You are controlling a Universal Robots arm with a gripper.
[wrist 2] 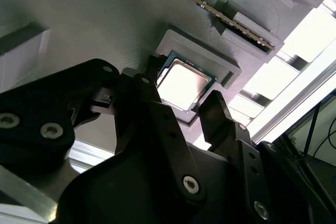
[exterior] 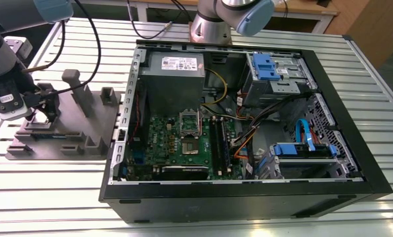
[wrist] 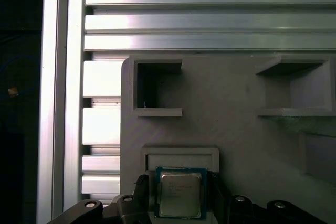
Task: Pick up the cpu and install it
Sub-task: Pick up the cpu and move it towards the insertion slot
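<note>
Here the tool (wrist 2: 182,92) hangs spread over the cpu (wrist 2: 185,83), which in the second wrist view lies flat in a fixture (wrist 2: 79,14) pocket between its fingers (wrist 2: 212,109), at the case's (exterior: 249,202) nine o'clock in the exterior view.

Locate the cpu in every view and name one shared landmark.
Exterior view: hidden beneath the black claw over the grey moulded fixture plate, at the exterior view's left.
Second wrist view: small square silver-topped cpu lying in a raised pocket between the claw's fingers.
First wrist view: cpu in that pocket, a finger each side.
Shared landmark: the fixture plate.
</note>
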